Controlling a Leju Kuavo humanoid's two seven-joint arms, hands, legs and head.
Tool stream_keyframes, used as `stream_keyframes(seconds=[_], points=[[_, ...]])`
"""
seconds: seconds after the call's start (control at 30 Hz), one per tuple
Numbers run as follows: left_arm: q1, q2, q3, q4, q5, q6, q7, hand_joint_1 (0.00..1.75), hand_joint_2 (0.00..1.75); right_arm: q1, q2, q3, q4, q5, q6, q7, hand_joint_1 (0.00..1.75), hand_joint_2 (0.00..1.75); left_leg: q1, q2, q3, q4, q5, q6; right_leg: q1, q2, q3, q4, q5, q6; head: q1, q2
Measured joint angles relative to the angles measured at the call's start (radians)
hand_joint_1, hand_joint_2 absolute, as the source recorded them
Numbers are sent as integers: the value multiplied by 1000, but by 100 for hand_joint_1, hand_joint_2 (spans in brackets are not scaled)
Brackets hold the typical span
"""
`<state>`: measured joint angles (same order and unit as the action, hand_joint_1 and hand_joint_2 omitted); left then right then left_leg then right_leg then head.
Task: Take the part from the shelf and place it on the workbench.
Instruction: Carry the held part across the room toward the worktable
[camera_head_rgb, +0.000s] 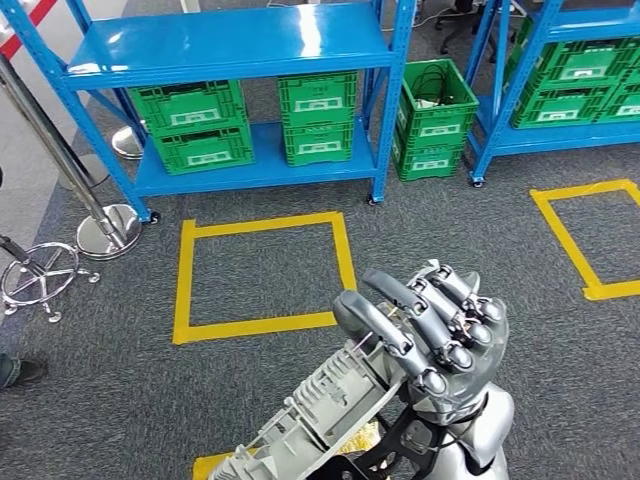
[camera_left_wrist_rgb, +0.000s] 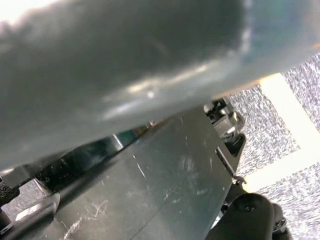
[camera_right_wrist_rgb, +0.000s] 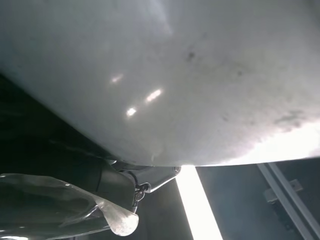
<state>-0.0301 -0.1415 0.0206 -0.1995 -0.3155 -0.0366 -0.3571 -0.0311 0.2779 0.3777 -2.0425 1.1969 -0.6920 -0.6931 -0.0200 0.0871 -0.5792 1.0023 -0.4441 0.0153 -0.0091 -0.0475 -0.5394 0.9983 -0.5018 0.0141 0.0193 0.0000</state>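
The long grey moulded plastic part (camera_head_rgb: 317, 415), ribbed and slotted along its length, is already off the shelf. It sits low in the head view, running from the bottom edge up to the robot's right hand (camera_head_rgb: 430, 335), whose dark grey fingers (camera_head_rgb: 392, 330) curl over its upper end and grip it. So the picking half of the job looks done; the part is in the air above the grey carpet (camera_head_rgb: 113, 390), carried, not resting on anything.

The left hand I can't judge. Its wrist view shows a blurred grey surface close to the lens and a dark scratched panel (camera_left_wrist_rgb: 170, 190) beneath it, with carpet and yellow tape beyond, and I cannot tell whether those fingers are closed on the part or merely near it.

What is left is the placing. The robot faces the blue steel shelf rack (camera_head_rgb: 226, 50) with green slotted plastic crates (camera_head_rgb: 200, 125) on its lower level, well apart from the hand, with a yellow taped floor square (camera_head_rgb: 260, 275) lying between. No workbench tabletop is in sight from here, so I'd guess the robot has yet to turn or walk to it before setting the part down.
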Motion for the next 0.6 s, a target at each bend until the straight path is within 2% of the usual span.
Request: stream_keyframes(seconds=[0.03, 0.13, 0.27, 0.3, 0.33, 0.37, 0.4, 0.43, 0.47, 0.5, 0.53, 0.57, 0.6], points=[[-1, 0, 0, 0, 0, 0, 0, 0, 0, 0, 0, -1, -1, 1, 0, 0, 175, 175, 2, -3, -1, 6, -7, -6, -2, 9, -2, 0, 3, -5, -1, 0], [-1, 0, 0, 0, 0, 0, 0, 0, 0, 0, 2, -2, -3, 4, 0, 0, 175, 175, 11, -47, -21, 66, -59, -23, -6, 28, -4, -3, 11, -16, -8, 0], [0, 0, 0, 0, 0, 0, 0, 0, 0, 0, 2, -2, -3, 5, 0, 0, 175, 175, 13, -58, -36, 106, -83, -27, -6, 33, -5, -2, 12, -18, -10, 0], [1, 0, 0, 0, 0, 0, 0, 0, 0, 0, 2, -3, -3, 6, 0, 0, 175, 175, 15, -63, -58, 159, -106, -30, -6, 41, -6, -2, 13, -19, -11, 0], [2, 0, 0, 0, 0, 0, 0, 0, 0, 1, 2, -4, -3, 7, 0, 0, 175, 175, 17, -67, -69, 192, -109, -32, -6, 59, -7, -1, 13, -20, -11, 0], [4, 1, 0, 0, 0, 0, 0, 0, 0, 1, 2, -6, -3, 8, 0, 0, 175, 175, 19, -75, -69, 200, -98, -33, -5, 79, -7, 0, 14, -21, -12, 0], [5, 1, 0, 0, 0, 1, 0, 0, 0, 2, 2, -8, -4, 9, 0, 0, 175, 175, 21, -92, -53, 171, -72, -31, -5, 100, -8, 1, 14, -21, -12, 0], [5, 1, 0, 0, 0, 1, 0, 0, 0, 2, 2, -10, -5, 11, 0, 0, 175, 175, 23, -115, -20, 103, -35, -26, -4, 119, -9, 4, 15, -19, -12, 0], [5, 2, 0, 0, 0, 2, 0, 0, 0, 3, 2, -11, -6, 13, 0, 0, 175, 175, 24, -135, 5, 49, -20, -22, -4, 130, -12, 5, 15, -16, -13, 0], [5, 2, 0, 0, 0, 2, 1, 0, 0, 3, 2, -12, -8, 16, 0, 0, 175, 175, 26, -150, 18, 18, -17, -19, -4, 139, -18, 7, 17, -11, -13, 0], [4, 3, 0, 0, 0, 4, 1, 0, 0, 4, 2, -14, -10, 18, 0, 0, 175, 175, 26, -152, 20, 9, -23, -17, -5, 148, -24, 7, 20, -5, -14, 0], [3, 3, 0, 0, 0, 5, 1, 0, 0, 5, 2, -16, -14, 20, 0, 0, 175, 175, 27, -145, 21, 3, -24, -14, -6, 156, -30, 6, 22, 2, -14, 0], [2, 2, 0, 0, 0, 6, 1, 0, 0, 6, 2, -19, -18, 21, 0, 0, 175, 175, 28, -134, 21, -2, -22, -11, -6, 153, -37, 9, 21, 7, -15, 0]])
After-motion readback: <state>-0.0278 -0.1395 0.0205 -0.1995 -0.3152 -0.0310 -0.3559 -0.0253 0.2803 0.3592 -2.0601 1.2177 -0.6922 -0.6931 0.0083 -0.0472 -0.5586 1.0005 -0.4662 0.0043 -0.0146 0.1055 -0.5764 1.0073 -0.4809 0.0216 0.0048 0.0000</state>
